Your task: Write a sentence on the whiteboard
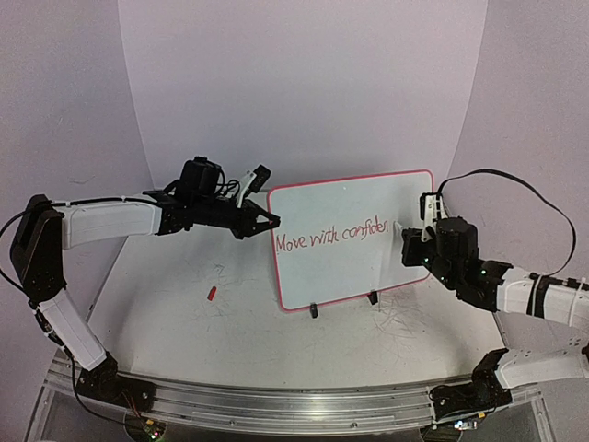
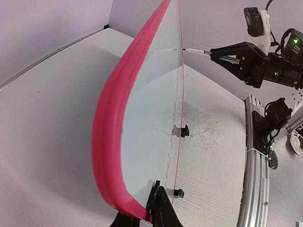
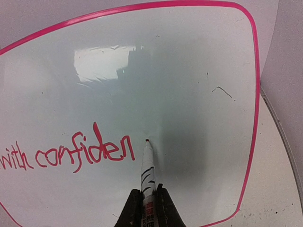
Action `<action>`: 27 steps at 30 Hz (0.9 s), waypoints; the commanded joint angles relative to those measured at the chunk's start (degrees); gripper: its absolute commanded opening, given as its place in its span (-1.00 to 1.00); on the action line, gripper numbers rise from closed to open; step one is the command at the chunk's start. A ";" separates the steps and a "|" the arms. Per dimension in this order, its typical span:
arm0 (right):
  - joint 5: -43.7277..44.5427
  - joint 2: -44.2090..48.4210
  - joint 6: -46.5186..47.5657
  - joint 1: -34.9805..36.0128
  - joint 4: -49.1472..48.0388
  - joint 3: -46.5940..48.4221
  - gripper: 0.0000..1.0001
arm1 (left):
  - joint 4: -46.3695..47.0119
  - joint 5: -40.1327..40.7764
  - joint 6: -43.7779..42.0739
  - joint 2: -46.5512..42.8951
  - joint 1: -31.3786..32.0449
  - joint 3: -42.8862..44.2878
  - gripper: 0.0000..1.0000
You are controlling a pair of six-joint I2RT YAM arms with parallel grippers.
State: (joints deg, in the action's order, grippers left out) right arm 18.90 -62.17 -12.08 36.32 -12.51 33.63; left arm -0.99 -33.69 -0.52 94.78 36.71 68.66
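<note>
The whiteboard [image 1: 354, 198] stands upright on the table, tilted a little, on two black clip feet [image 1: 314, 310]. The red sentence [image 1: 333, 239] reads "Move with confiden". My left gripper [image 1: 267, 221] is shut on the board's left red rim [image 2: 113, 123], its jaws pinching the edge [image 2: 142, 204]. My right gripper [image 1: 411, 241] is shut on a white marker [image 3: 147, 165] with black stripes. The marker's red tip sits at the board surface [image 3: 180, 71], just right of the last letter of the sentence [image 3: 85, 155]. The right gripper also shows in the left wrist view [image 2: 222, 53].
A small red cap [image 1: 212, 294] lies on the table left of the board. Grey scribble marks [image 1: 405, 322] cover the table in front of the board. An aluminium rail [image 1: 294, 405] runs along the near edge. Flat white walls stand behind and at the sides.
</note>
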 commanded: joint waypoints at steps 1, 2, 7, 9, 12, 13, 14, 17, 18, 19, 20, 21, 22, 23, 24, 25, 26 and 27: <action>-0.61 -0.91 0.91 -0.59 -2.51 1.50 -1.00 | -4.69 9.39 -7.51 0.61 -0.21 0.28 -1.00; -0.74 -1.09 0.92 -0.62 -2.76 1.58 -1.00 | -4.68 9.30 -7.50 0.64 -0.15 0.29 -1.00; -0.96 -2.06 1.18 -0.70 -3.93 1.58 -1.00 | -4.71 9.34 -7.52 0.58 -0.15 0.31 -1.00; -1.14 -2.35 1.37 -0.72 -4.18 1.73 -1.00 | -4.69 9.26 -7.49 0.58 -0.15 0.26 -1.00; -1.71 -2.74 1.62 -0.68 -4.36 1.94 -1.00 | -4.72 9.26 -7.57 0.65 -0.15 0.28 -1.00; -1.97 -2.83 1.62 -0.68 -4.31 1.82 -1.00 | -4.69 9.33 -7.57 0.61 -0.12 0.30 -1.00; -2.33 -2.82 1.57 -0.69 -4.20 1.72 -1.00 | -4.68 9.35 -7.57 0.58 -0.09 0.30 -1.00; -3.47 -2.78 1.41 -0.64 -3.66 1.54 -1.00 | -4.69 9.35 -7.58 0.58 -0.06 0.26 -1.00; -3.88 -2.84 1.32 -0.70 -3.44 1.41 -1.00 | -4.71 9.37 -7.57 0.60 -0.06 0.25 -1.00; -4.33 -2.92 1.24 -0.70 -3.35 1.28 -1.00 | -4.68 9.35 -7.58 0.62 -0.06 0.25 -1.00; -4.63 -3.03 1.16 -0.71 -3.24 1.11 -1.00 | -4.69 9.39 -7.58 0.60 -0.06 0.25 -1.00; -4.79 -3.14 1.00 -0.72 -3.02 1.00 -1.00 | -4.70 9.44 -7.58 0.61 -0.06 0.26 -1.00; -4.93 -3.17 0.80 -0.69 -2.78 0.88 -1.00 | -4.70 9.45 -7.58 0.66 -0.06 0.26 -1.00; -5.05 -3.07 0.64 -0.68 -2.55 0.69 -1.00 | -4.70 9.44 -7.60 0.68 -0.07 0.26 -1.00; -5.13 -2.91 0.50 -0.71 -2.32 0.51 -1.00 | -4.68 9.43 -7.61 0.66 -0.08 0.28 -1.00; -5.10 -2.73 0.29 -0.68 -2.11 0.32 -1.00 | -4.72 9.45 -7.58 0.67 -0.10 0.25 -1.00; -5.09 -2.62 0.17 -0.67 -1.71 0.09 -1.00 | -4.73 9.50 -7.59 0.70 -0.06 0.24 -1.00; -5.04 -2.51 0.05 -0.68 -1.35 -0.03 -1.00 | -4.71 9.48 -7.58 0.67 -0.06 0.24 -1.00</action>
State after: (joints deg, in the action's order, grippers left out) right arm 14.94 -64.62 -11.12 35.92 -14.24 33.63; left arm -1.04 -33.38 -0.49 94.78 36.71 68.66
